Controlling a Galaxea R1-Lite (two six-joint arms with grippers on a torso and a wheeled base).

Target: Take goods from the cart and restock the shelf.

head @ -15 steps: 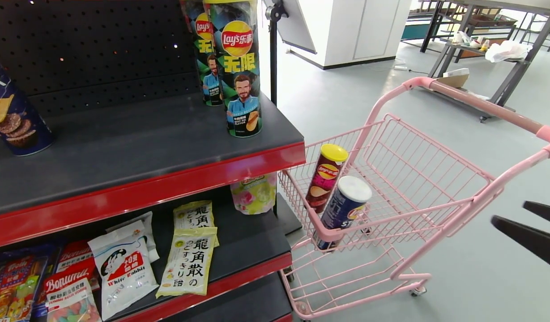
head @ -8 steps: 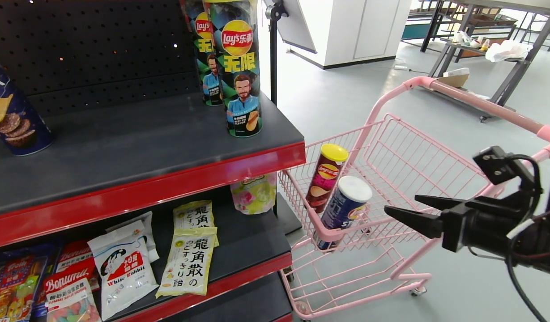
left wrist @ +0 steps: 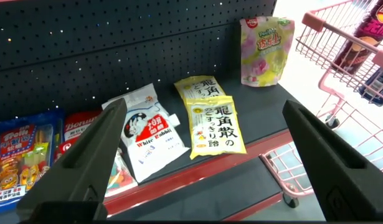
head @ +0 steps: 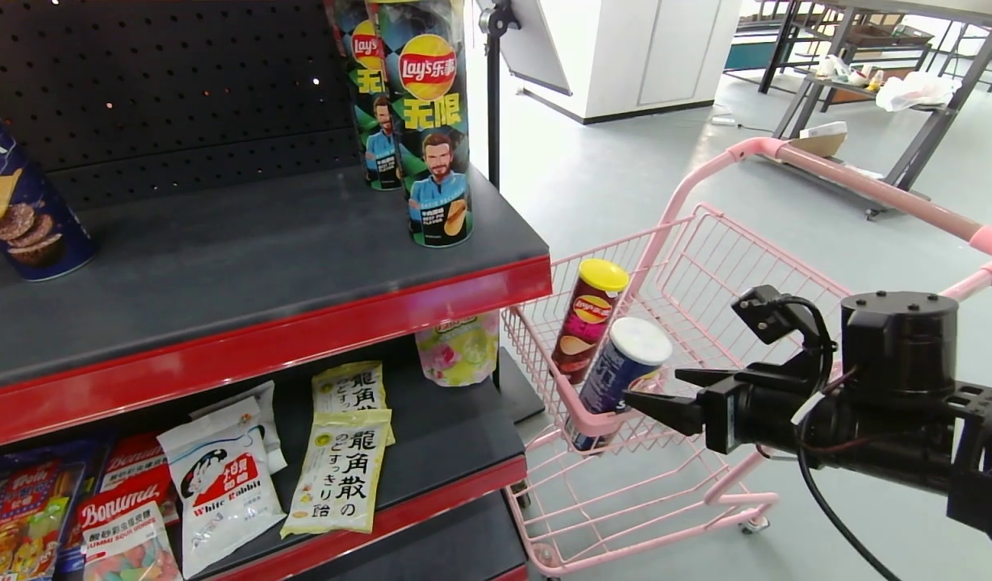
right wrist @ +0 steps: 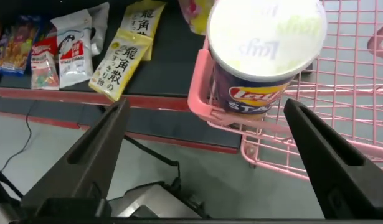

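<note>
Head view: right gripper (head: pixel 652 386), fingers (head: pixel 665 408) spread apart, beside blue can (head: pixel 614 378) in cart (head: pixel 867 188)

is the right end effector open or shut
Open: right end effector fingers spread wide, gripping nothing; blue can just ahead.

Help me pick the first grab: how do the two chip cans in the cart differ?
The maroon can has a yellow lid; the navy can has a white lid. The navy can is nearer the right gripper; the maroon can sits beyond it. Both are tubes leaning alike in the pink cart.
</note>
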